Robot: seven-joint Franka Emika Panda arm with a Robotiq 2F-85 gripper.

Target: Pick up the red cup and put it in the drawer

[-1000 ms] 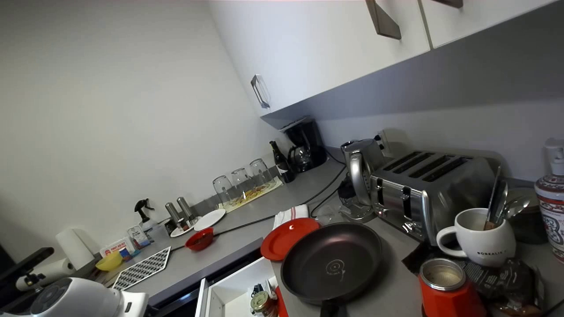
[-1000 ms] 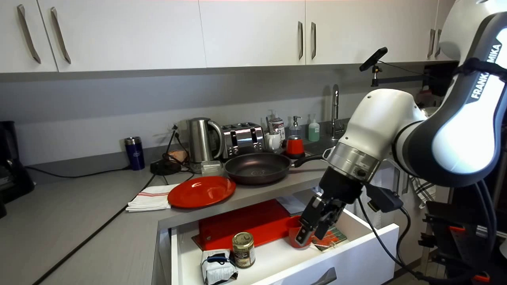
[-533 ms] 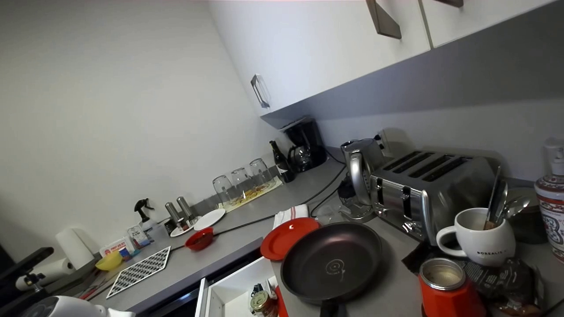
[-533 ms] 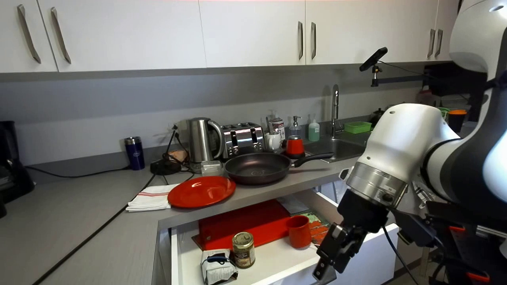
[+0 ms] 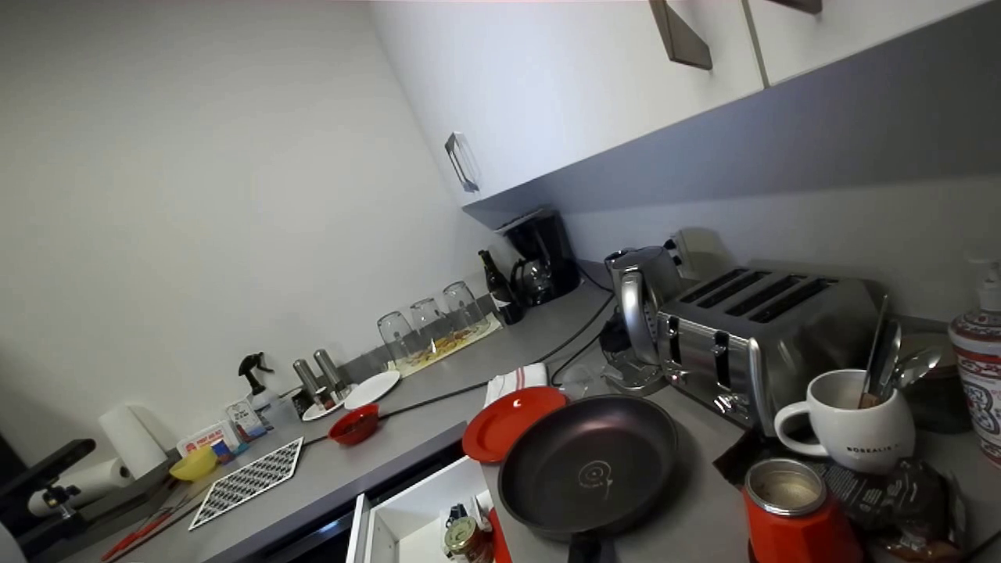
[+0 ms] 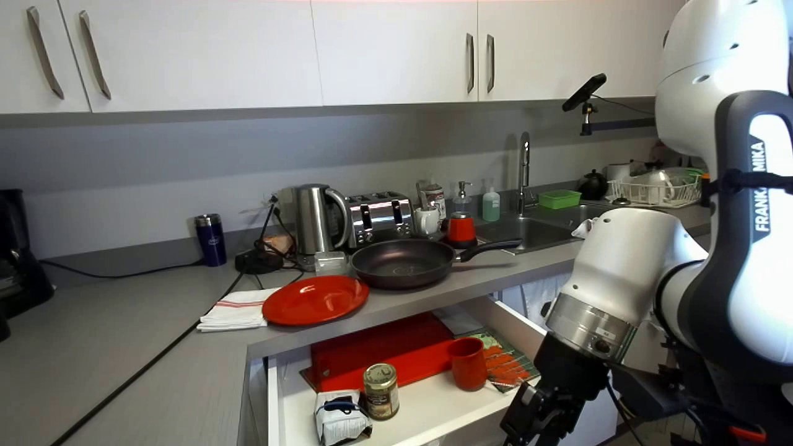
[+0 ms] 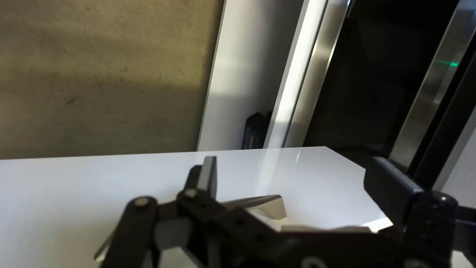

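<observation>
Nearest, in the wrist view, is my end effector (image 7: 297, 176), its jaws standing well apart with nothing clamped; the drawer handle (image 7: 275, 208) appears between them, though I cannot tell whether either side touches it. Directly behind spreads the white drawer front (image 7: 93, 186), and the next move turns on this relation: I am on its outer side, the red cup (image 6: 469, 367) on its inner side. In an exterior view the cup lies up and to the left of my end effector, inside the pulled-out drawer (image 6: 429, 404), upright, mouth uppermost, long axis roughly vertical. Just beside it rest a patterned sheet (image 6: 505, 367) and a red board (image 6: 390, 350); farther off, apart from the cup, stands a jar (image 6: 381, 393). Beyond, the bench (image 6: 142, 322) carries a red plate (image 6: 315, 300) and a dark frying pan (image 6: 403, 264). I judge the placing complete. Should anything follow, it is probably a retreat, or a push on the drawer front toward the bench; any reach for the cup would first have to rise over that front. A sharp push could topple the cup, since its axis stands across the drawer's travel.
</observation>
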